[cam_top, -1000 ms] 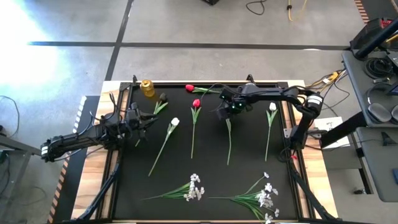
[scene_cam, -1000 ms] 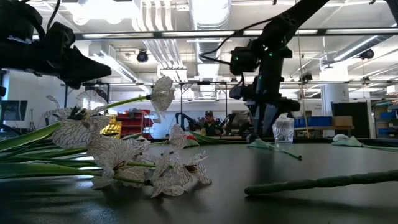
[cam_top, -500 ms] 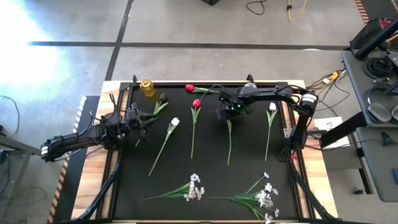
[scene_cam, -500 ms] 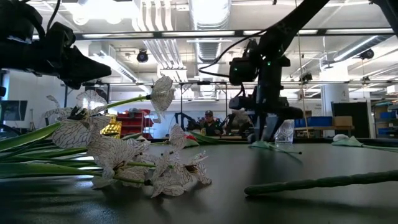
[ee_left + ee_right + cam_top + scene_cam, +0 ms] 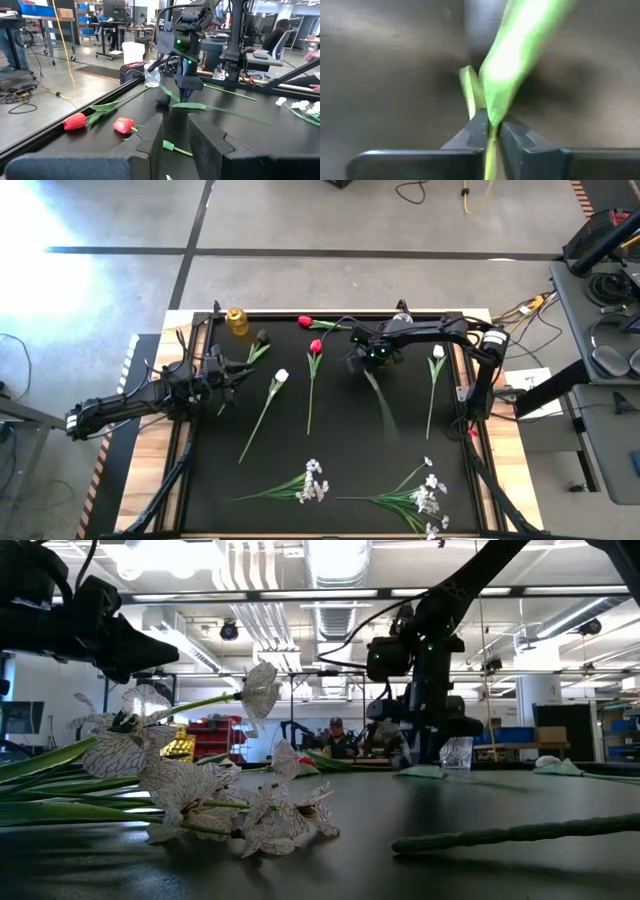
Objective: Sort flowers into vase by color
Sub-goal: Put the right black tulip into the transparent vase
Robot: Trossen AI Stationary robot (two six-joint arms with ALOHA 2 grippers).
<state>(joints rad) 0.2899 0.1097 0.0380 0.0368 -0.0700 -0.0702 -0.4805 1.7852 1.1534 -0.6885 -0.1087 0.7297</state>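
right end effector [image 5: 491, 131] pinches green stem [image 5: 520, 55].

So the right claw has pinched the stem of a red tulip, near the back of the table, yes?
Not a red one. The right gripper is shut on a dark-headed flower's green stem; the high view shows both red tulips lying free to its left. The rest holds.

Bright ceiling tubes, sun glare on the floor [image 5: 50, 240], blurred close-up green stem [image 5: 520, 55].
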